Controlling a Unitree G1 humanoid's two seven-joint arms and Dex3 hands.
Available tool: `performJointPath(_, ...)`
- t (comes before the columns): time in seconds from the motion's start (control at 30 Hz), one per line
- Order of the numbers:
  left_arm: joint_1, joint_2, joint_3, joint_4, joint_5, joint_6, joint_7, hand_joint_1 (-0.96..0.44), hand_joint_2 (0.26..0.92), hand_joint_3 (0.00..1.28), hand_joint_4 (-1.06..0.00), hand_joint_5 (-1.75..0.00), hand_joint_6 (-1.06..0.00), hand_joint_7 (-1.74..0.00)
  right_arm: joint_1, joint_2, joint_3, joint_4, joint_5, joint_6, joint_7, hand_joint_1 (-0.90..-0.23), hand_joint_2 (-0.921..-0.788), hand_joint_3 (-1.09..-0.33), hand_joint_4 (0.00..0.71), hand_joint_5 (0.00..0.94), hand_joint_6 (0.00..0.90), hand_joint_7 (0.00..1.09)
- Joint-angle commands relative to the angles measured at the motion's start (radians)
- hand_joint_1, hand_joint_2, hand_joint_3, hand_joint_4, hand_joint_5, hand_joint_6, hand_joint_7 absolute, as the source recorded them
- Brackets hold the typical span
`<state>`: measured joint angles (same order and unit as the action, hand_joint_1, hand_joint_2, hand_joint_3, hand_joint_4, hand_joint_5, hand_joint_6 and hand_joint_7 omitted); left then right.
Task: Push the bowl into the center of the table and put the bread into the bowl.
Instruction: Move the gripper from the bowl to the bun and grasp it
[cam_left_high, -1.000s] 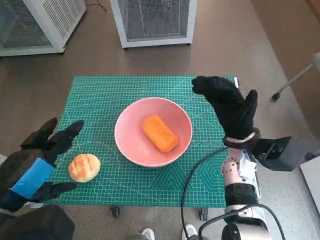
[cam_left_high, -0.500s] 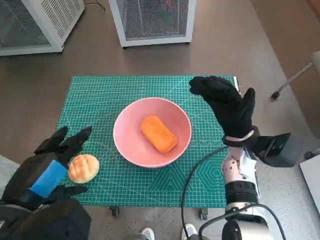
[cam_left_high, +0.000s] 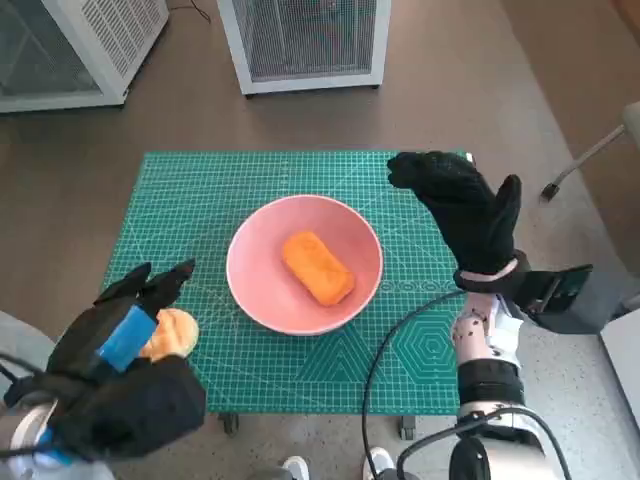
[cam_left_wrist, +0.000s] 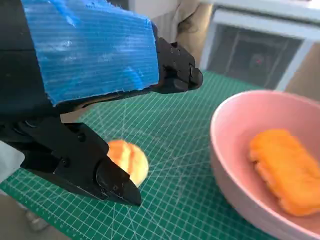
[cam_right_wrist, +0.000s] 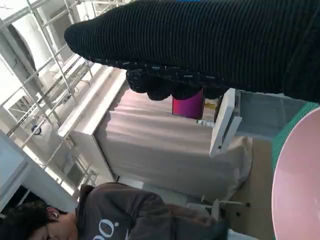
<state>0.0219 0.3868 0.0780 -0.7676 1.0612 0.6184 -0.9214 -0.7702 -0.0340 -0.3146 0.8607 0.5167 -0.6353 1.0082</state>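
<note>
Meanwhile, left robot hand (cam_left_high: 125, 335): hovered spread over the bread roll (cam_left_wrist: 127, 161).
Roll: probably soft, light; best cupped around its sides.
Right robot hand (cam_left_high: 462, 210): spread, empty.

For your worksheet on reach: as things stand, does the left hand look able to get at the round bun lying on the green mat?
Probably yes. The left hand hangs right over the round bun, fingers spread to either side, not yet closed on it. Nothing lies between them; the pink bowl sits apart to one side.

The left hand (cam_left_high: 125, 340), fingers spread and holding nothing, hovers low at the near left, while the gloved right hand (cam_left_high: 465, 215) stands raised at the right, fingers extended.
</note>
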Motion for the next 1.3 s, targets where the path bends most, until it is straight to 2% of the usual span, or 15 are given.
performJointPath(0.03, -0.023, 0.012, -0.025, 0.085, 0.057, 0.028, 0.005, -0.05, 0.758, 0.01, -0.14, 0.0, -0.31, -0.01, 0.012, -0.002, -0.004, 0.002, 0.005, 0.003, -0.004, -0.564, -0.921, -0.622, 0.241, 0.001, 0.368, 0.0)
performJointPath(0.27, -0.071, 0.015, -0.072, 0.24, 0.159, 0.083, -0.013, -0.04, 0.765, 0.01, -0.13, 0.0, -0.3, 0.0, 0.017, 0.0, -0.001, -0.009, -0.001, 0.001, -0.019, -0.562, -0.921, -0.628, 0.237, 0.0, 0.365, 0.0)
performJointPath(0.53, -0.103, 0.018, -0.095, 0.367, 0.172, 0.105, 0.017, -0.04, 0.778, 0.01, -0.14, 0.0, -0.31, 0.0, 0.023, 0.002, 0.003, -0.021, -0.002, 0.002, -0.024, -0.566, -0.921, -0.631, 0.233, 0.0, 0.363, 0.0)
performJointPath(0.73, -0.119, 0.03, -0.109, 0.456, 0.153, 0.103, 0.051, -0.04, 0.798, 0.02, -0.19, -0.02, -0.38, -0.03, 0.026, 0.002, 0.006, -0.031, -0.001, 0.005, -0.024, -0.571, -0.921, -0.632, 0.232, 0.0, 0.361, 0.0)
performJointPath(0.87, -0.129, 0.036, -0.113, 0.485, 0.139, 0.106, 0.062, 0.01, 0.822, 0.03, -0.3, -0.04, -0.48, -0.06, 0.03, 0.002, 0.008, -0.038, 0.001, 0.008, -0.022, -0.571, -0.921, -0.633, 0.233, 0.001, 0.362, 0.0)
performJointPath(0.93, -0.131, 0.041, -0.115, 0.492, 0.132, 0.105, 0.068, 0.03, 0.837, 0.04, -0.4, -0.06, -0.55, -0.08, 0.032, 0.002, 0.009, -0.042, 0.001, 0.011, -0.021, -0.571, -0.921, -0.633, 0.233, 0.001, 0.362, 0.0)
performJointPath(0.97, -0.131, 0.043, -0.117, 0.494, 0.129, 0.104, 0.071, 0.04, 0.849, 0.05, -0.52, -0.09, -0.61, -0.1, 0.033, 0.002, 0.009, -0.044, 0.002, 0.012, -0.021, -0.572, -0.921, -0.634, 0.233, 0.001, 0.362, 0.0)
performJointPath(1.0, -0.13, 0.046, -0.117, 0.496, 0.124, 0.101, 0.078, 0.05, 0.853, 0.05, -0.56, -0.11, -0.63, -0.11, 0.034, 0.002, 0.009, -0.045, 0.002, 0.012, -0.021, -0.572, -0.921, -0.634, 0.233, 0.001, 0.362, 0.0)
performJointPath(1.03, -0.129, 0.048, -0.118, 0.497, 0.121, 0.099, 0.083, 0.16, 0.878, 0.08, -0.57, -0.54, -0.66, -0.23, 0.034, 0.002, 0.009, -0.047, 0.002, 0.013, -0.021, -0.572, -0.921, -0.634, 0.233, 0.001, 0.362, 0.0)
performJointPath(1.07, -0.126, 0.051, -0.117, 0.496, 0.114, 0.094, 0.092, 0.23, 0.893, 0.11, -0.57, -0.82, -0.64, -0.39, 0.035, 0.002, 0.009, -0.049, 0.003, 0.014, -0.021, -0.572, -0.921, -0.635, 0.233, 0.001, 0.362, 0.0)
performJointPath(1.1, -0.124, 0.053, -0.116, 0.495, 0.109, 0.091, 0.098, 0.15, 0.903, 0.11, -0.61, -0.98, -0.6, -0.67, 0.036, 0.002, 0.01, -0.051, 0.003, 0.015, -0.021, -0.572, -0.921, -0.635, 0.233, 0.001, 0.362, 0.0)
performJointPath(1.17, -0.115, 0.057, -0.112, 0.487, 0.092, 0.08, 0.118, 0.08, 0.912, 0.1, -0.65, -1.12, -0.59, -0.89, 0.039, 0.002, 0.01, -0.054, 0.003, 0.017, -0.022, -0.571, -0.921, -0.635, 0.233, 0.001, 0.362, 0.0)
performJointPath(1.3, -0.088, 0.069, -0.098, 0.459, 0.048, 0.048, 0.165, 0.02, 0.91, 0.09, -0.68, -1.24, -0.63, -1.0, 0.043, 0.001, 0.009, -0.06, 0.005, 0.021, -0.02, -0.569, -0.921, -0.637, 0.233, 0.0, 0.362, 0.0)
